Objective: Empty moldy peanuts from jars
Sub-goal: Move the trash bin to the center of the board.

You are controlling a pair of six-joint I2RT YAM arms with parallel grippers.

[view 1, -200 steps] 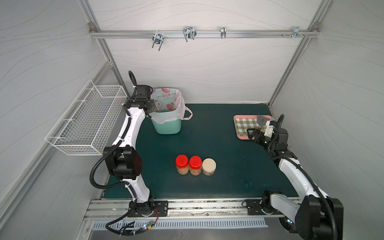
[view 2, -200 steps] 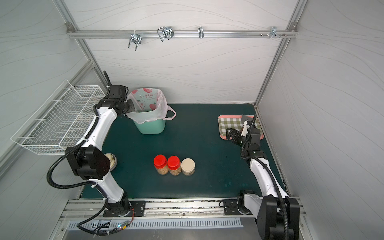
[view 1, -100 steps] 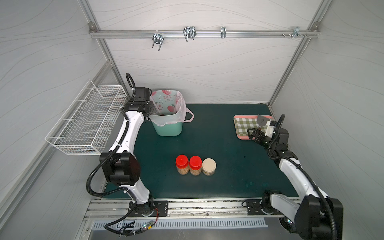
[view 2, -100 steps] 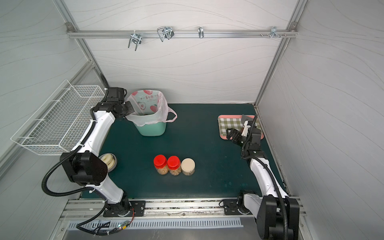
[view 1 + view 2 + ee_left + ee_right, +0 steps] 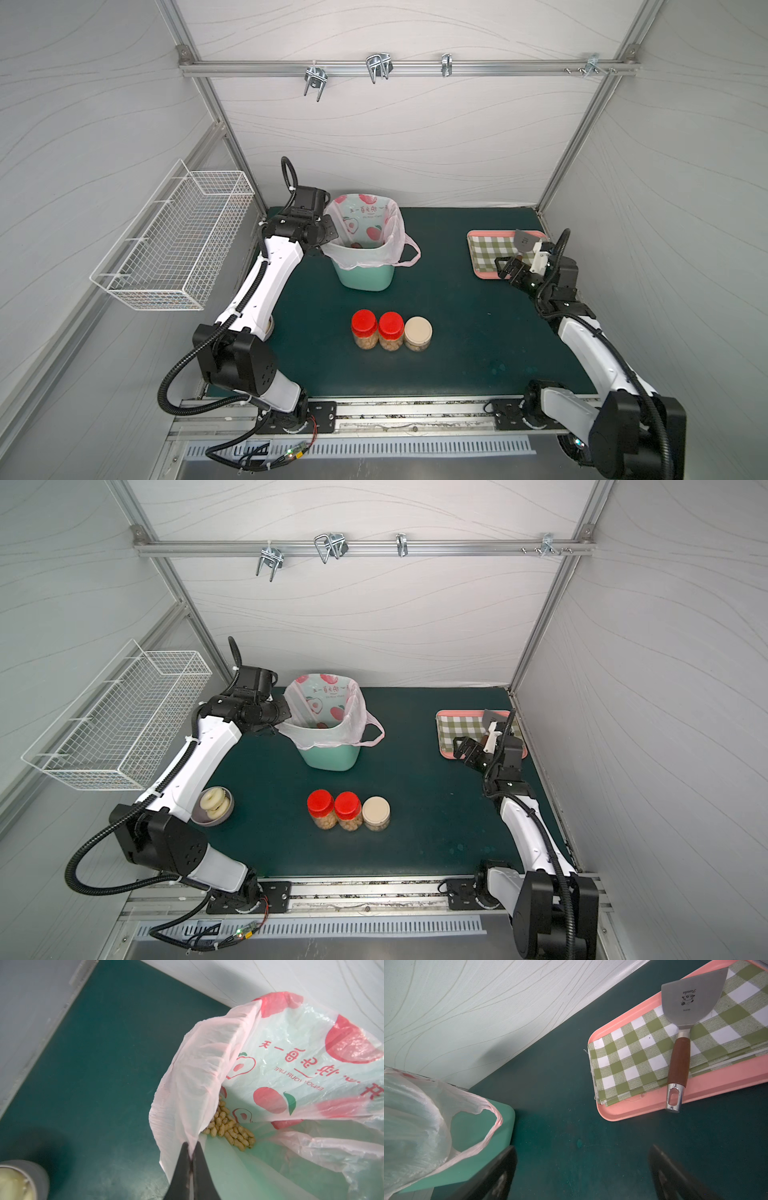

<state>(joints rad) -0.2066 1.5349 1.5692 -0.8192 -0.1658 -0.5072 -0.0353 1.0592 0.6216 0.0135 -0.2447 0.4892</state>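
**Operator:** Report the state of each claw.

**Unit:** My left gripper [image 5: 190,1148] was closed. Its fingers [image 5: 182,1167] were pressed together on the edge of the pink printed bag [image 5: 187,1084], at the rim of the mint-green bin [image 5: 368,278]. My right gripper [image 5: 583,1148] stood wide apart and held nothing. It hovered over the green mat [image 5: 457,332], near a corner of the pink tray [image 5: 643,1103].

**Operator:** Location of the jars?

**Unit:** The three jars [image 5: 390,332] stood upright in one tight row at the middle of the mat, well apart from both claws. Two carried red lids [image 5: 364,326]. The third, which was shorter, carried a beige lid [image 5: 418,330]. All three lids were on.

**Operator:** Location of the peanuts?

**Unit:** The moldy peanuts [image 5: 325,821] showed through the clear walls of the jars. In the left wrist view, a heap of loose peanuts [image 5: 228,1128] lay at the bottom of the bag, inside the bin.

**Operator:** Other items?

**Unit:** A folded green-checked cloth [image 5: 633,1051] lay on the tray. A metal spatula [image 5: 683,1001] lay across the cloth, with its handle end over the tray rim. A grey bowl [image 5: 210,821] holding pale ring donuts [image 5: 212,802] sat on the mat beside my left arm. A white wire basket [image 5: 174,245] hung on the left wall.
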